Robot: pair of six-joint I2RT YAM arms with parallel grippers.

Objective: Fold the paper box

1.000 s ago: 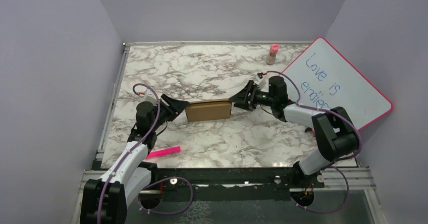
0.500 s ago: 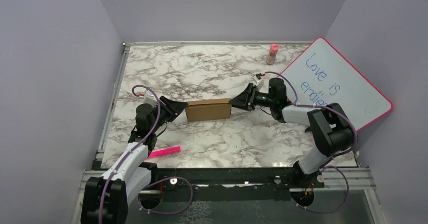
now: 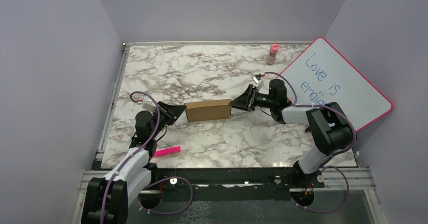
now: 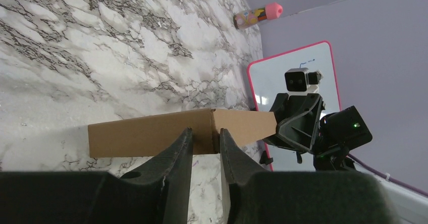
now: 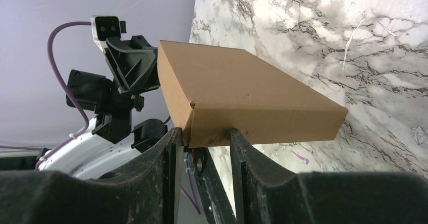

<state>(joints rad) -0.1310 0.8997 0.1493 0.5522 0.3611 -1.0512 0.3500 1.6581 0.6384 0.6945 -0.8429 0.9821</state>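
Box (image 3: pixel 208 110) stands closed and upright on the table (image 3: pixel 202 67), roughly mid-surface, long axis running left to right. Left gripper (image 3: pixel 180 112) meets its left end; the wrist view shows a box corner between narrowly spaced fingers (image 4: pixel 182 148). Right gripper (image 3: pixel 233 103) meets the right end, a corner likewise between its fingers (image 5: pixel 174 148). Whether either pair is pinching the cardboard cannot be told. Whiteboard (image 3: pixel 335 85) leans at right, well apart from the box.
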